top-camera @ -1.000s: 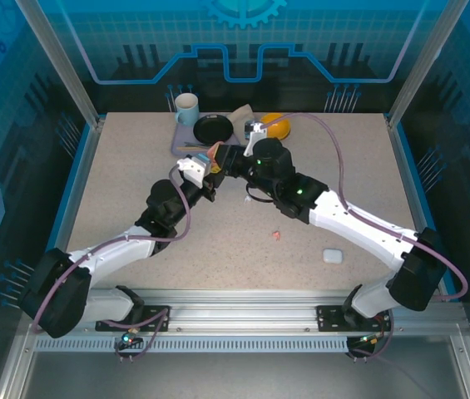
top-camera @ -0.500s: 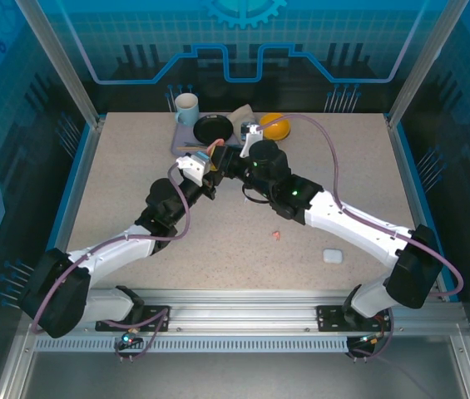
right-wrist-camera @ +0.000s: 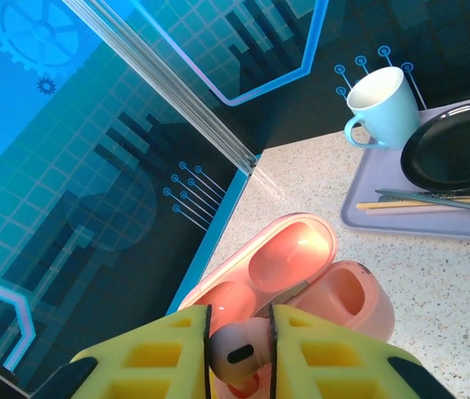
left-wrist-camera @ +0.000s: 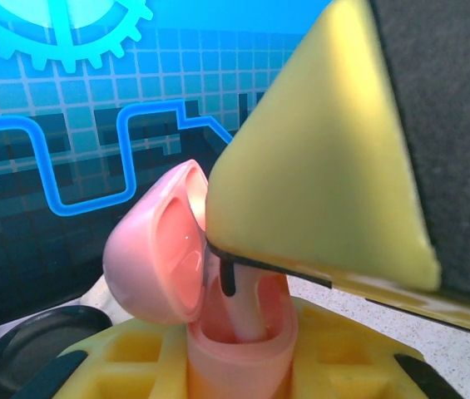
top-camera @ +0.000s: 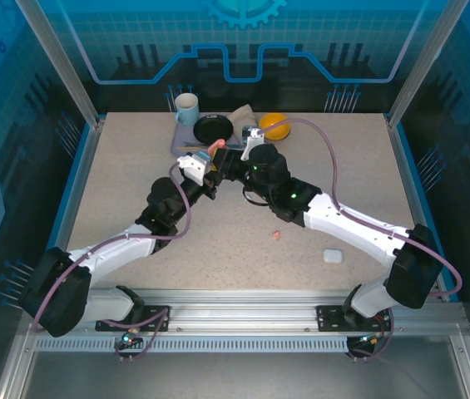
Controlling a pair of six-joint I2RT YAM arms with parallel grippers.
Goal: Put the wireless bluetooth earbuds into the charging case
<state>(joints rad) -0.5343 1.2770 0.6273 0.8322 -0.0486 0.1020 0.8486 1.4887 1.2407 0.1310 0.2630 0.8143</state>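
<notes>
- The left gripper (left-wrist-camera: pixel 239 370) is clenched on an open pink case (left-wrist-camera: pixel 239 337) and holds it upright at the bottom centre of the left wrist view. The lid is flipped back toward the left.
- The right gripper (right-wrist-camera: pixel 239 337) grasps a pink earbud (right-wrist-camera: pixel 233 356) between its yellow fingers, at the bottom of the right wrist view. The open case sits just beyond it.
- In the overhead view the two grippers meet just above centre, near a grey tray (top-camera: pixel 183 143) that holds a black plate (top-camera: pixel 213 128) and a mug (top-camera: pixel 186 106).
- In the left wrist view, a pale pink stem reaches down into the mouth of the case, under the right gripper's finger. This earbud seems to be partly in its slot and not yet let go.
- A loose earbud (top-camera: pixel 277 236), also pink, lies on the table to the lower right of centre in the overhead view, well apart from the grippers. It has yet to be picked up and put in.
- A white case (top-camera: pixel 331 256) rests farther to the lower right and looks closed. I cannot tell whether it already holds any earbuds.
- Judged overall, the pink set is about halfway. One earbud is going in, and one remains on the table.
</notes>
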